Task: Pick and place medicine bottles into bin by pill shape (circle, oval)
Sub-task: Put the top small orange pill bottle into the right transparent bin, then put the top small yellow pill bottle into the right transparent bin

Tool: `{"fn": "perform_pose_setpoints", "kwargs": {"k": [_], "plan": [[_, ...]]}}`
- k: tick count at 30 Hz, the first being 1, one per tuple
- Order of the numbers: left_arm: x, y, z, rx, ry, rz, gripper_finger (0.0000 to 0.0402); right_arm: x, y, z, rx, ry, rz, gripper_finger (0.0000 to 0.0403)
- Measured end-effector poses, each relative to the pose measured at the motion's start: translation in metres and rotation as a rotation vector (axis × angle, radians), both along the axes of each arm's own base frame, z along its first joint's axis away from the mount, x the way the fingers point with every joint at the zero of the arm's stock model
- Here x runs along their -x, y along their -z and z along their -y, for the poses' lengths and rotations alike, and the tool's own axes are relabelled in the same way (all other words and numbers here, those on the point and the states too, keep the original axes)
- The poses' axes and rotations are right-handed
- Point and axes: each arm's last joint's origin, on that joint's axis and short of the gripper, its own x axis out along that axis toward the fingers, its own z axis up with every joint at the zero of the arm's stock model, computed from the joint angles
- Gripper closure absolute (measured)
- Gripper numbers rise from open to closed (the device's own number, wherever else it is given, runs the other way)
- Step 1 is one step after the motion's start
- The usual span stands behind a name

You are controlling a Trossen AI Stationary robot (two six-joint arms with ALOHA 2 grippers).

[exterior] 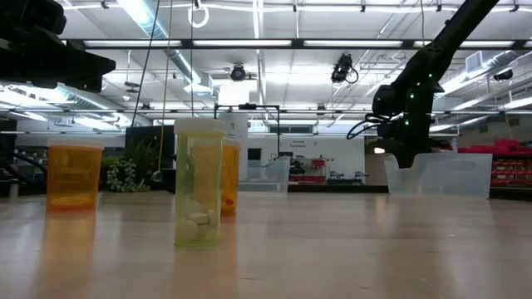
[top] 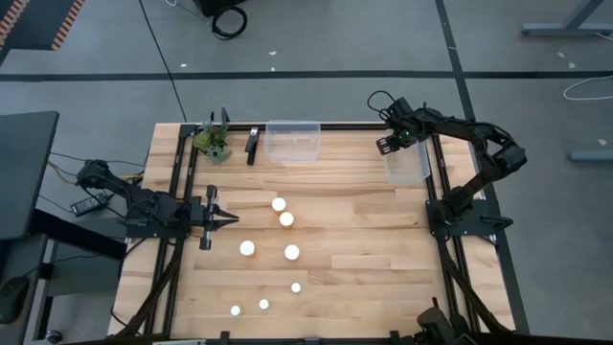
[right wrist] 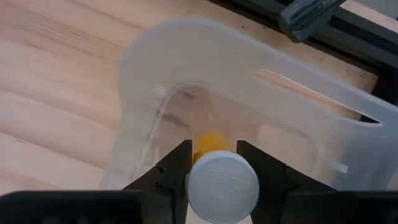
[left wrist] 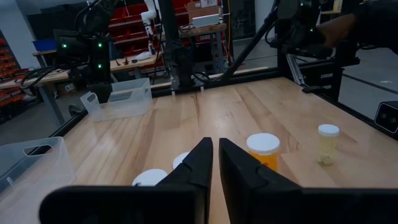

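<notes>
You've got 1 medicine bottle (right wrist: 222, 185) clamped in the right gripper (right wrist: 214, 163), white cap toward the wrist camera, orange body pointing down into the clear bin (right wrist: 273, 106) below. Fingers sit on both sides of the cap, closed onto it, bottle right between them. In the high view that gripper (top: 390, 144) hangs at the far right of the table, at the edge of the right-hand bin (top: 407, 163). In the low view it (exterior: 409, 154) is below the bin rim (exterior: 440, 174), down inside.

Step looks like the place: bottle carried over, not yet let go. Next move probably calls for opening the fingers so it drops inside and not on the rim. Pill shape can't be read from here, so can't confirm it's the right bin.

7 more bottles stand on the table as white discs, a larger group mid-table (top: 286, 219) and smaller ones nearer the front edge (top: 263, 304). The low view shows 1 pale bottle (exterior: 199, 183) close up with white pills at the bottom, shape unclear.

Second clear bin (top: 293, 141) sits at the far edge, centre. A small plant (top: 215, 142) stands to its left.

Left gripper (top: 228, 219) waits raised at the left side, fingers nearly together, holding nothing, pointed at the mid-table bottles (left wrist: 263, 149).
</notes>
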Motion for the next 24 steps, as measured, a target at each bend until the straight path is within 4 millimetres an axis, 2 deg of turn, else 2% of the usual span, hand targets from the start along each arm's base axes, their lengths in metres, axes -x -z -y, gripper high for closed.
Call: {"fn": "perform_pose_setpoints", "kwargs": {"k": [11, 24], "plan": [[0.000, 0.000, 0.000, 0.000, -0.001, 0.000, 0.0373, -0.003, 0.000, -0.002, -0.004, -0.016, 0.004, 0.0219], [0.000, 0.000, 0.000, 0.000, 0.000, 0.000, 0.0366, -0.004, -0.021, 0.000, -0.035, 0.032, -0.066, 0.0211]]}}
